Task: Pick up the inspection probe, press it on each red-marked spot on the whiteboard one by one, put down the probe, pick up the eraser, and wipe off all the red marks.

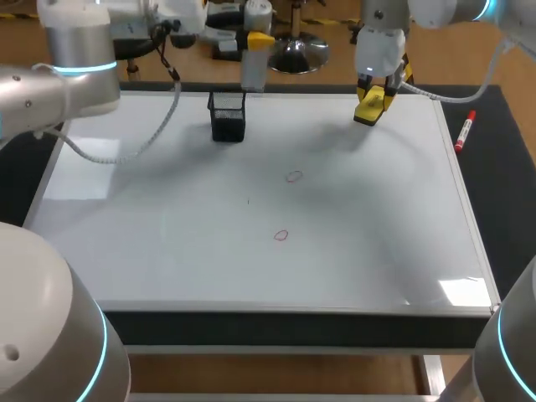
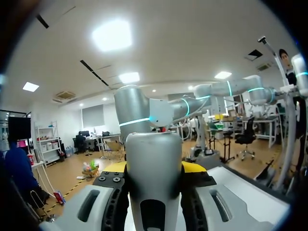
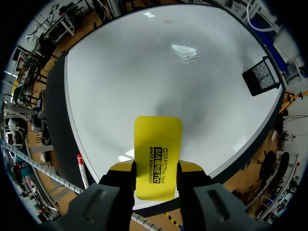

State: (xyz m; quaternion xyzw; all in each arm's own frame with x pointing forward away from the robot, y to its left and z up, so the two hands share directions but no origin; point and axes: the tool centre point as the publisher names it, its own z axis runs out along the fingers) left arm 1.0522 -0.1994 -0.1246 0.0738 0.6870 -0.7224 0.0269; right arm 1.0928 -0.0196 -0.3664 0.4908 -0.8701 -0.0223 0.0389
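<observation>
In the head view, the whiteboard (image 1: 167, 251) is seen lying on the tabletop (image 1: 507, 193); two red marks, one (image 1: 293, 177) near the middle and one (image 1: 280, 236) nearer the robot, are unwiped. The probe (image 1: 254, 71) is held upright by the left hand (image 1: 258, 39) above the board's far edge, so it is not yet put down. The yellow eraser (image 1: 369, 107) is gripped by the right hand (image 1: 373, 94) over the far right corner, well apart from both marks. The eraser's pick-up is judged done and the wiping left; whether the spots were pressed cannot be told. A black mesh holder (image 1: 227, 115) stands on the board near the probe; nothing is seen inside.

In the left wrist view, the grey probe (image 2: 153, 192) is clamped from both sides by the yellow tips.

In the right wrist view, the eraser (image 3: 157, 139) is pinched between the fingers and juts ahead over the board; the marks (image 3: 192, 55) lie well ahead. The holder (image 3: 262, 74) is set off to one side; its contents cannot be made out.
</observation>
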